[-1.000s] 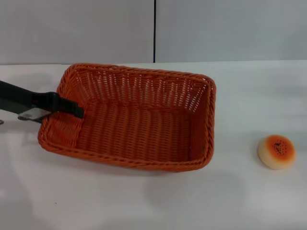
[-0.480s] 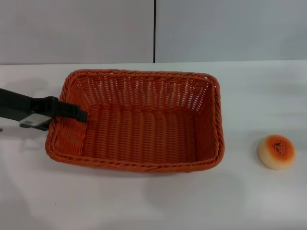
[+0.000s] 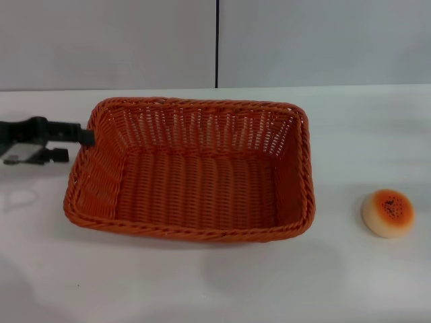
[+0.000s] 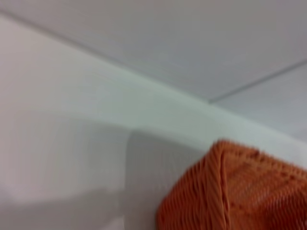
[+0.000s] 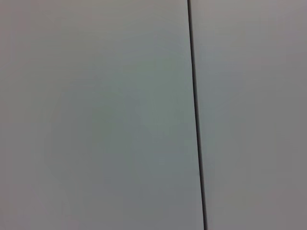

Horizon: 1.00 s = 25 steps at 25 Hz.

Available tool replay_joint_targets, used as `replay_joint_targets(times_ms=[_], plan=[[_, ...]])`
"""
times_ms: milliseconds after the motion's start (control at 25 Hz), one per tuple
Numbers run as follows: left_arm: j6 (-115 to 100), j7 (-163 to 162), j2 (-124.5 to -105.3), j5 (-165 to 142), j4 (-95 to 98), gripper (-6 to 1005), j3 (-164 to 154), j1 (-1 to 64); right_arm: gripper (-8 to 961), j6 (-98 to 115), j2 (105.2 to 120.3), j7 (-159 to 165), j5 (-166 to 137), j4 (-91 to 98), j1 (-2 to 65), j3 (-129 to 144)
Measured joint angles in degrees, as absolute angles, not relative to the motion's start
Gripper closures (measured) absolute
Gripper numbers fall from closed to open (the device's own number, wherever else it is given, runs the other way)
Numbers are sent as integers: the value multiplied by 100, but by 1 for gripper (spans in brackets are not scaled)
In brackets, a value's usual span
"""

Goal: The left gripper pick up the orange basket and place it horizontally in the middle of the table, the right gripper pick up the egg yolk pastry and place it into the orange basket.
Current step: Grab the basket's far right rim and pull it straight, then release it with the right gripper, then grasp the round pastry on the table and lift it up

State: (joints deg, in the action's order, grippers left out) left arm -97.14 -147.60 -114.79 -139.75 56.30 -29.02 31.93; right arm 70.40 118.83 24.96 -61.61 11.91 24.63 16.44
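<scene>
The orange basket (image 3: 192, 168) lies flat, long axis left-right.

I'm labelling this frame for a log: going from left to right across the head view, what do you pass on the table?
Left gripper at the basket's left rim → orange basket in the middle of the table → egg yolk pastry, alone on the right.
</scene>
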Motion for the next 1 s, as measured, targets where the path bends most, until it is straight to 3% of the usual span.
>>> replay_joint_targets(times_ms=[400, 680, 1000], plan=[[-9398, -13174, -11395, -12594, 5321, 203, -2310, 2784, 460, 7007, 11873, 2589, -6164, 1239, 2442, 1916], [-9186, -10550, -11542, -10958, 4204, 205, -1467, 2119, 461, 6784, 11884, 4236, -6993, 2322, 2189, 2811], [-9162, -8363, -11726, -10131, 3522, 206, -1190, 1572, 463, 6887, 11905, 8267, -10368, 4961, 2030, 3313]])
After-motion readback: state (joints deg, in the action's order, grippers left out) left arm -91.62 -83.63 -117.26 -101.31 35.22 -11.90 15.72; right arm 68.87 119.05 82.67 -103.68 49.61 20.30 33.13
